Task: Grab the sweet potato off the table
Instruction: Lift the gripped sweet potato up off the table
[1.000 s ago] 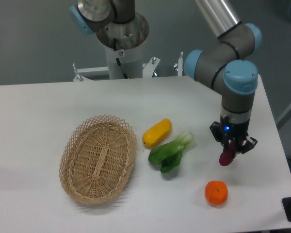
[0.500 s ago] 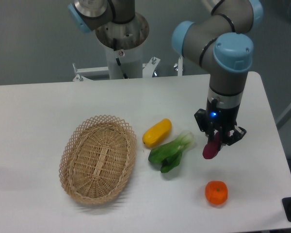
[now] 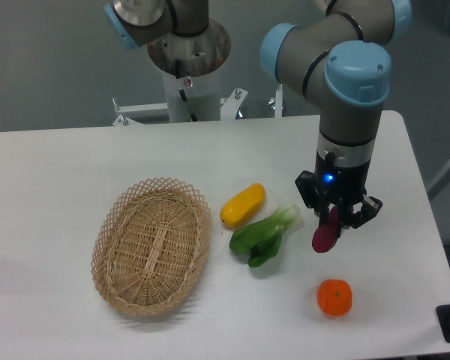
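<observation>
Nearest the camera, an orange (image 3: 334, 297) sits on the white worktop (image 3: 52, 172), with nothing touching it. Just beyond and above it, the sweet potato (image 3: 325, 233) hangs pinched in the claw (image 3: 336, 217), which is closed narrowly on the tuber's upper end. No part of the tuber appears to touch the surface, so the pickup itself looks essentially done.

What the step now calls for, as I judge it, is steadiness: keep the pinch firm, since only the top portion is held and the free lower end could swing or slip, and rise straight rather than sweeping sideways. The bok choy (image 3: 265, 234) lies near to the left of the dangling tip, so any travel should stay high enough to pass over it.

The sweet potato's long axis runs close to vertical with a slight lean, its rounded lower end pointing down and a little left, its upper end hidden between the fingers.

Farther off lie a yellow squash (image 3: 243, 205), touching the greens, and a wicker basket (image 3: 153, 244) well apart to the left.
</observation>
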Robot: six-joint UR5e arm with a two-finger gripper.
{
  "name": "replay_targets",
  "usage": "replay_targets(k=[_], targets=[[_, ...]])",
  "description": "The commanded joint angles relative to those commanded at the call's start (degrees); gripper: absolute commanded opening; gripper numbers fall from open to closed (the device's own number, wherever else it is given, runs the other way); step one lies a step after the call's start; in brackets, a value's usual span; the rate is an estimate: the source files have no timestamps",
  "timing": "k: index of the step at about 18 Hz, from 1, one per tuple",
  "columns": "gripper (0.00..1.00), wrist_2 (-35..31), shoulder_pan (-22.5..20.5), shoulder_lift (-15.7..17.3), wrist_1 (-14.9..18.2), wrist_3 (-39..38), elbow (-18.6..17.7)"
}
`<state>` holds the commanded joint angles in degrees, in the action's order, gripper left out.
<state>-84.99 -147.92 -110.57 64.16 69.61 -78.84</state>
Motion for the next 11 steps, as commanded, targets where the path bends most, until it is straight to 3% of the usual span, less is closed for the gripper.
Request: replay_targets(k=[11], targets=[[0.20, -0.44, 0.00, 0.09, -0.26, 0.09, -0.09]])
